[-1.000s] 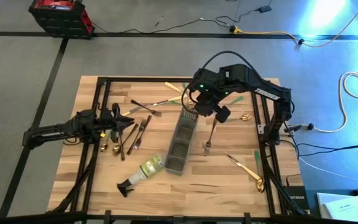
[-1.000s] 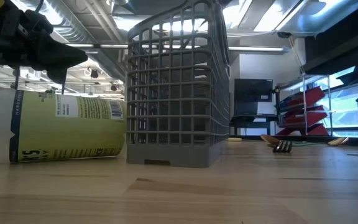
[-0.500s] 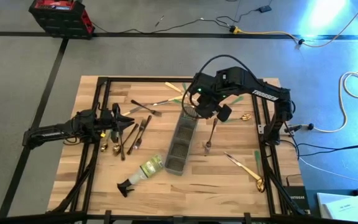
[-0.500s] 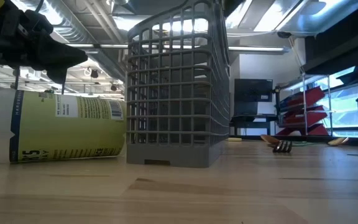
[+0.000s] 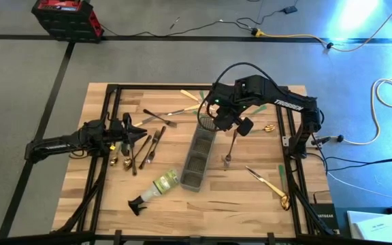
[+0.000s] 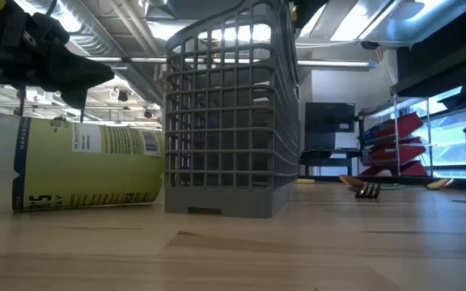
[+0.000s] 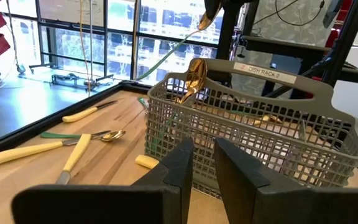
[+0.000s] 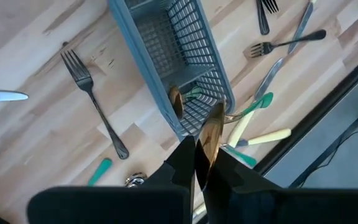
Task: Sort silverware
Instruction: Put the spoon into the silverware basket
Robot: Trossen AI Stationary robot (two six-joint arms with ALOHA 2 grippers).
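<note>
The left gripper [image 5: 133, 131] hovers low over the left side of the table [image 5: 250, 197], its fingers [image 7: 178, 167] nearly together with a narrow gap and nothing between them, pointing right toward the grey mesh caddy [image 5: 199, 154]. Around and just beside it lies a cluster of silverware: dark forks [image 5: 154, 145] and gold spoons [image 5: 113, 162] on the near side of the gripper, and a dark fork [image 5: 159, 116] with a pale knife on its far side. Nearer the front edge, left of the caddy's near end, a clear spray bottle [image 5: 154, 190] with a black nozzle lies on its side, just beside the caddy. The caddy stretches from far to near at the table's middle; the left wrist view shows a gold spoon [image 7: 193, 78] standing in its far end compartment, and other gold pieces lying on the table beyond the caddy. Above that far end the right gripper [image 5: 213, 120] is clamped on a gold utensil [image 8: 211, 134] that hangs over the end compartment. Right of the caddy a dark fork [image 5: 231, 145] lies on the wood, well apart from both grippers. Farther right, a gold piece [image 5: 269, 127] lies near the right edge, and a gold knife [image 5: 261, 178], a green-handled piece [image 5: 281, 173] and a gold spoon [image 5: 284, 200] lie toward the near right corner.
</note>
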